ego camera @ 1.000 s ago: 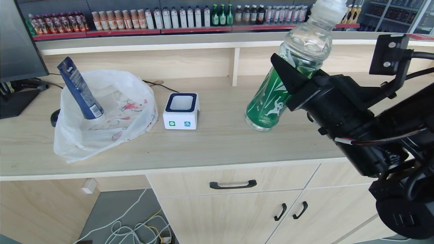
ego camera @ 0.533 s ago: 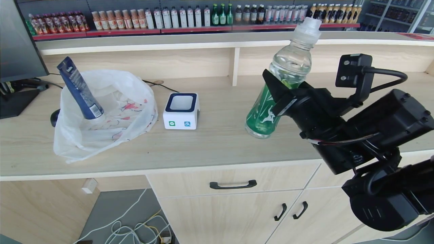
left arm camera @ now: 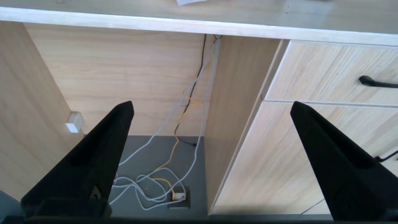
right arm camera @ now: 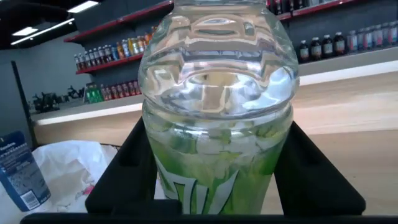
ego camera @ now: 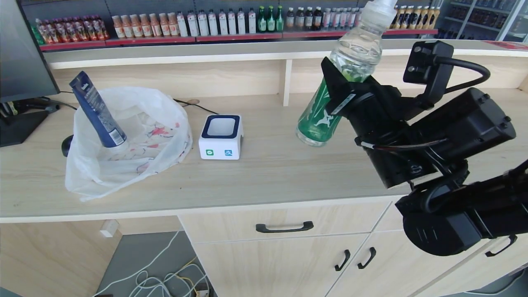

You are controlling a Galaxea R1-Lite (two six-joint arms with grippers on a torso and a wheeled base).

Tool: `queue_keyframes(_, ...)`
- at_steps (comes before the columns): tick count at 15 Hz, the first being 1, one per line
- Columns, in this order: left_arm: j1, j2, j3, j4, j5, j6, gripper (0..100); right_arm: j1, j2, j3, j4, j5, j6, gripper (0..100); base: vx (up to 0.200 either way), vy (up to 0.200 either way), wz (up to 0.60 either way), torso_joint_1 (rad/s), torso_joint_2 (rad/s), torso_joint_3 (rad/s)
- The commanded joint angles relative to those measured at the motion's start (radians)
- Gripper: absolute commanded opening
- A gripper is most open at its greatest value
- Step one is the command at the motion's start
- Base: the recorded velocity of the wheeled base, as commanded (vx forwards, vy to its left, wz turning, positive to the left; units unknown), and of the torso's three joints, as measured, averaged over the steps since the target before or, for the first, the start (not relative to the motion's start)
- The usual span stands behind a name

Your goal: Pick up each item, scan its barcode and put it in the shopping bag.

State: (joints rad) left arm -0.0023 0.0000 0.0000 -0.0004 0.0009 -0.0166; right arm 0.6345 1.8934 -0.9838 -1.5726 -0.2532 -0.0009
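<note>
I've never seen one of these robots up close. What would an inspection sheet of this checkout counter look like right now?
Surface: pale wood counter, nothing spilled.
Job's things: green-labelled bottle held tilted in the right gripper, right of the scanner; blue tube standing in the white shopping bag.
Clutter: monitor at the left end; dark object half hidden behind the bag.
Grippers: right shut on the bottle; left gripper open, low before the cabinets.
Cables: black cable behind the scanner; white and yellow cables on the floor.
Surroundings: shelves of bottled drinks behind; drawer below.
</note>
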Motion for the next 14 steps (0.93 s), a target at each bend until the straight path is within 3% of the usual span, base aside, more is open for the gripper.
queue_keyframes(1,-0.001,0.002,0.000,0.000,0.001,0.000,100,0.002,0.019,-0.021,0.002,-0.001,-0.001,0,0.000,0.200,0.00,-0.002,0.00,0.012)
queue_keyframes(12,0.001,0.002,0.000,0.000,0.001,-0.003,100,0.005,-0.005,-0.032,0.002,-0.020,-0.002,0,0.000,0.200,0.00,0.002,0.00,0.001)
queue_keyframes(14,-0.001,0.002,0.000,0.000,0.001,0.000,100,0.019,-0.013,-0.027,0.002,-0.020,-0.004,0,0.000,0.000,0.00,0.000,0.00,0.000)
